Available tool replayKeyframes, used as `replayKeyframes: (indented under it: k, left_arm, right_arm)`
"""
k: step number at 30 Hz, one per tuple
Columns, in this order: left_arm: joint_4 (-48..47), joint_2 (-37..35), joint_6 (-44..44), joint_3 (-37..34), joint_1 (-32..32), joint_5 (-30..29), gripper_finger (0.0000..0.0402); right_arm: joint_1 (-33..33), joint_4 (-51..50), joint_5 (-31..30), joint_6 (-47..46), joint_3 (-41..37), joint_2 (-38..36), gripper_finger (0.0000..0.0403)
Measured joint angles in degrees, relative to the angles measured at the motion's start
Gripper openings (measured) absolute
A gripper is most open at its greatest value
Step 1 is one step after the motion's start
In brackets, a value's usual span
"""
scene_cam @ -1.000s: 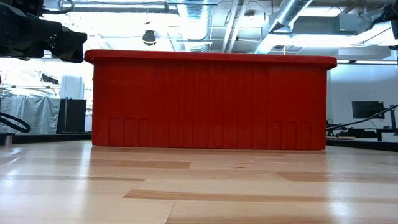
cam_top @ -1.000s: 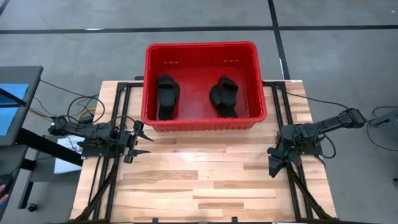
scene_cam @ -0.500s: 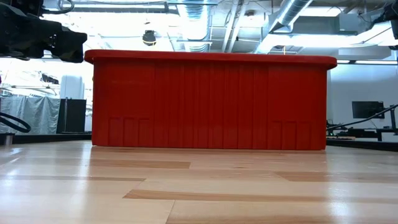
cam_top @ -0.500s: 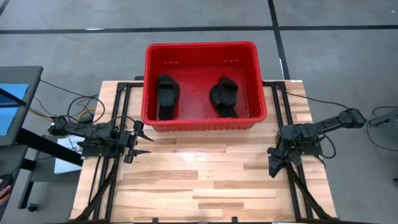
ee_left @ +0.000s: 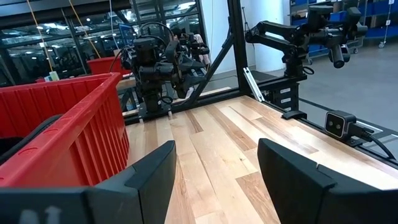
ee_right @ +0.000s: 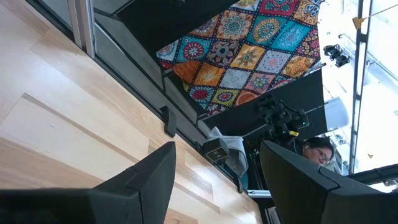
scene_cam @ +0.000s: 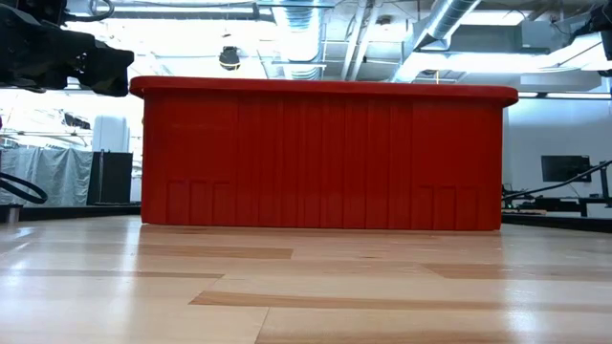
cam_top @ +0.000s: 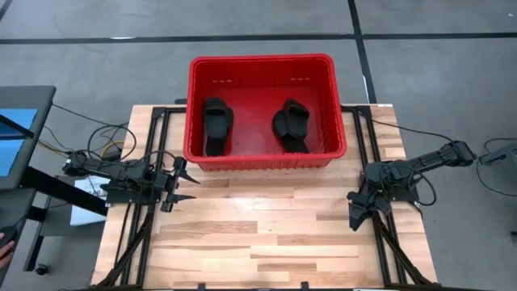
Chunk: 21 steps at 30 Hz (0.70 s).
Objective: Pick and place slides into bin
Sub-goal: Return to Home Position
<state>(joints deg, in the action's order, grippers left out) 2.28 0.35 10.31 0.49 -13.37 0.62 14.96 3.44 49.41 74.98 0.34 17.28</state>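
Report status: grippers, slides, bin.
Left gripper open, empty, parked left; right gripper open, empty, parked right. Slides in two piles inside bin. None outside it.

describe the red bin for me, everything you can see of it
The bin is a bright red rectangular crate that looks like plastic, with a thick rolled rim, ribbed walls and a smooth floor. It stands upright and open-topped on the far side of the wooden table, about midway across its width. Inside, black slides lie on its floor in two separate piles, one left and one right. Nothing else touches it.
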Motion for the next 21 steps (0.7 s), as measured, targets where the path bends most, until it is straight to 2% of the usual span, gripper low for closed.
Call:
replayKeyframes:
  k: [21]
  left_arm:
    - [0.0, 0.0, 0.0, 0.0, 0.0, 0.0, 0.0219]
  right_arm:
    - [0.0, 0.0, 0.0, 0.0, 0.0, 0.0, 0.0224]
